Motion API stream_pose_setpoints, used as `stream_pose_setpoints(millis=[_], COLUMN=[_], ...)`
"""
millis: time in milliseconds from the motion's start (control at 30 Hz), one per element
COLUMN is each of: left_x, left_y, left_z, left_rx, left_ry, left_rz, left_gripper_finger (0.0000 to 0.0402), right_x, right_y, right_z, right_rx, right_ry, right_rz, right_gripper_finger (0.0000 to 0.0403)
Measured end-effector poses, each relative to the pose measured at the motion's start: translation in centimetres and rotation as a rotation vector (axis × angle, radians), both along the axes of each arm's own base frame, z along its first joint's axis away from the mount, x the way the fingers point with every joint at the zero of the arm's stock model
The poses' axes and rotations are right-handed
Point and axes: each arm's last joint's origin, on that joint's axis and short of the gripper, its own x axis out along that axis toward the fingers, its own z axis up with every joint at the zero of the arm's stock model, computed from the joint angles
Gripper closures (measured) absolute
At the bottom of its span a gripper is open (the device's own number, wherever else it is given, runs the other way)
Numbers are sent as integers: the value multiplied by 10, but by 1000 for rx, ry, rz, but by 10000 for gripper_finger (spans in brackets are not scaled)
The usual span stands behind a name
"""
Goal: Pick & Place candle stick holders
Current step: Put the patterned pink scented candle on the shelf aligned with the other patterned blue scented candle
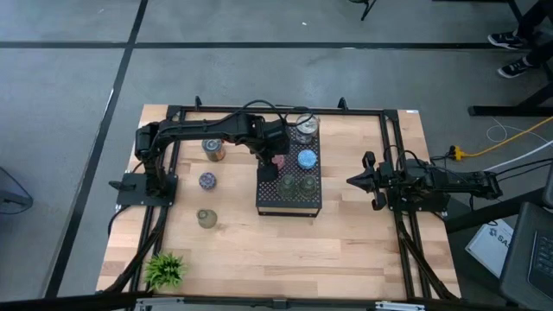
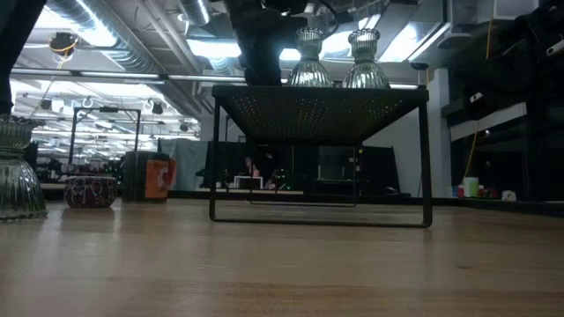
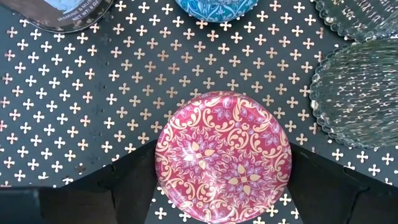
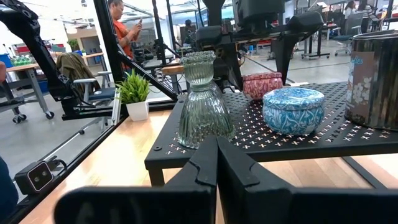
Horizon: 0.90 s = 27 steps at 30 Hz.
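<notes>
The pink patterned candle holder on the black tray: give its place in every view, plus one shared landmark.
High view: pink holder on the tray's left part, under the left claw.
Low view: not visible.
Left wrist view: centre bottom, between the claw's fingers.
Right wrist view: behind the blue holder.
Landmark: the blue holder beside it.

Pink holder: round, red-pink with a cream floral pattern, upright on the black tray, centre of the high view, between two dark fingers.
Blue holder: round, patterned lid, on the tray just right of the pink one.
Clear glass holders: two ribbed, vase-shaped, upright, lower part of the tray, side by side.
Silvery holder: at the tray's top edge.
Loose holders, left on the bench: olive one uppermost, purple-patterned one below it, green one lowest.
</notes>
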Motion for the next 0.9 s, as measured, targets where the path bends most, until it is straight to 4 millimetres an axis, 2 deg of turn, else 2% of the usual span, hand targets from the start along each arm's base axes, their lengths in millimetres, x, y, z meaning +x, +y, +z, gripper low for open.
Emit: stream_pose_setpoints(millis=[900], left_x=[0], left_y=[0], left_z=[0], left_rx=[-10], left_ry=[0], left_rz=[24], left_gripper_finger=[95], right_x=[0], right_y=[0], right_z=[0], right_rx=[0], right_ry=[0], right_rz=[0], right_gripper_finger=[398])
